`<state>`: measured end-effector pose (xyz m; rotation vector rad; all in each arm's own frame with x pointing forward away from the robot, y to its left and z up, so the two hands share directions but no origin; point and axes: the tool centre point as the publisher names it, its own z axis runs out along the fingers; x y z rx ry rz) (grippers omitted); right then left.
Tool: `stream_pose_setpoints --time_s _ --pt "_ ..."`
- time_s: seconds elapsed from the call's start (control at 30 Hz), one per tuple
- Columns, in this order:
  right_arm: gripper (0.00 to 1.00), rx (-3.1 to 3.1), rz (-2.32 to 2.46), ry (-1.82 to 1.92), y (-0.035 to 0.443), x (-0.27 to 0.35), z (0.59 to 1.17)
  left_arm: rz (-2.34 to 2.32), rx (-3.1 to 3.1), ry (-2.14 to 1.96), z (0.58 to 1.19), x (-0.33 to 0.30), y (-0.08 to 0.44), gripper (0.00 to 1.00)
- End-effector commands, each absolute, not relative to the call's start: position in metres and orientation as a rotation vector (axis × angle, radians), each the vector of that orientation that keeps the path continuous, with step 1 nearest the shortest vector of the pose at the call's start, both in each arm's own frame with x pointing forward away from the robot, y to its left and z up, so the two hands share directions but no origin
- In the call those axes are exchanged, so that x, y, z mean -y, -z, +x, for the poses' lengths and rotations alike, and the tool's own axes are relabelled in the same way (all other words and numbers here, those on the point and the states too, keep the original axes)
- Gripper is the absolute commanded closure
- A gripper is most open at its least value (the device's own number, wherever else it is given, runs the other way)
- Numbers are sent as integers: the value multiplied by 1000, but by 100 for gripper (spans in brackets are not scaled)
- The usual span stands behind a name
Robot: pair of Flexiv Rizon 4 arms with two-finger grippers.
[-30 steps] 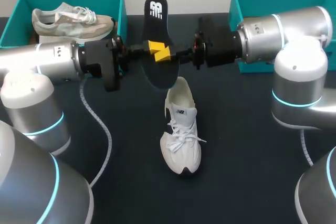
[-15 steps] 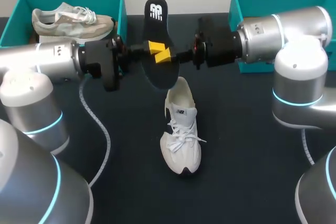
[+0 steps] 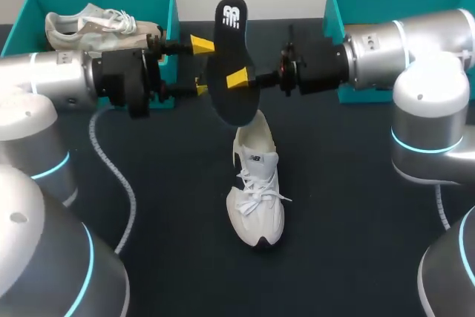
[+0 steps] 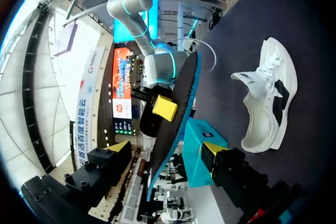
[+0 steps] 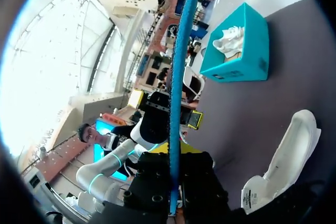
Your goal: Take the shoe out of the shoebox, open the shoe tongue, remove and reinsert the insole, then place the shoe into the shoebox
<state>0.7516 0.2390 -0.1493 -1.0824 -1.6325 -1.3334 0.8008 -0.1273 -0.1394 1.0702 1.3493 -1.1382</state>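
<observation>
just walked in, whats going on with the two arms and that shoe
The right gripper is shut on a black foam insole with a blue edge, holding it in the air above the heel of a white lace-up sneaker that lies on the dark table. The left gripper is open beside the insole, not gripping it. The insole is out and not yet back in. A grey sneaker sits in the left teal shoebox.

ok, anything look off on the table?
Nothing stands out. The black insole is out of the white shoe, held above it by the right pincer; the left pincer is open beside it. Shoe sits upright, nothing spilled.
</observation>
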Motion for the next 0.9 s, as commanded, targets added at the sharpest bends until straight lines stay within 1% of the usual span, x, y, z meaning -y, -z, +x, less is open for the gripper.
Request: stream_pose_setpoints --time_s 0.03,0.37,0.47,0.9 --pt "100 1689 -1084 1384 146 -231 749 1050 -1549 1223 797 106 144 0" --pt "100 1849 -980 1594 145 -225 759 896 -1809 1274 796 91 173 0" --pt "100 1892 -948 1659 141 -225 763 922 -1860 1203 794 88 187 0" --pt "100 1895 -982 1690 142 -223 765 922 -1860 1203 794 88 187 0"
